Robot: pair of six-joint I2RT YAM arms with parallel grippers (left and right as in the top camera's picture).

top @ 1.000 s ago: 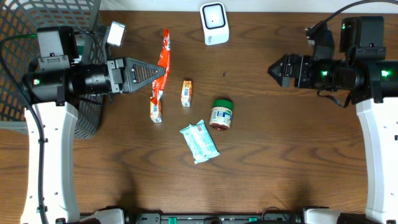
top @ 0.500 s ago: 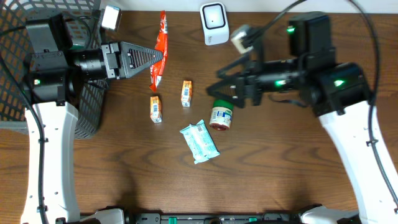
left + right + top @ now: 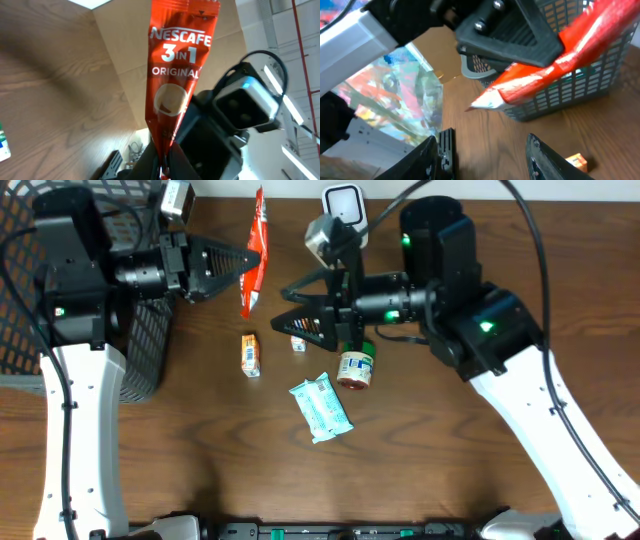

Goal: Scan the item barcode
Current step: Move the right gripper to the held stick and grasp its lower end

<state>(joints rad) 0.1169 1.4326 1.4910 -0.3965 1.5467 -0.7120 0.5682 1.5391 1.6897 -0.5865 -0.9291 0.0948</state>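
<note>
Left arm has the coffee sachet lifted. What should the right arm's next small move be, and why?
Probably ease the right gripper forward until its open jaws straddle the free tip of the sachet, then close. The left gripper alone pinches it clear of the table, and the tip lies ahead of the right fingers, not between them.
</note>
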